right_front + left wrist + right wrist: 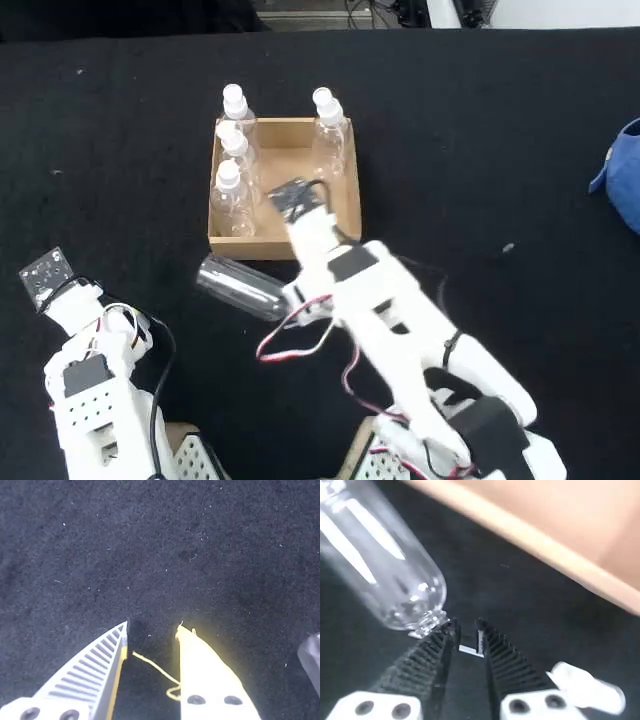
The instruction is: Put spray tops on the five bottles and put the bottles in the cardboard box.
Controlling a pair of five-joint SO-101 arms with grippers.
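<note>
The uncapped clear bottle (240, 285) lies on its side on the black cloth (500, 150), just in front of the cardboard box (240, 246), where four capped bottles (231, 195) stand. The right gripper (466, 630) is slightly parted and grasps nothing, its tip beside the bottle's neck (427, 625). A loose spray top (585, 687) lies near. It seems best to take that top first and square it to the neck while the left gripper (150, 630), released over bare cloth, steadies the bottle. From above, the arm covers the neck; a pale bit between the right jaws is unclear
</note>
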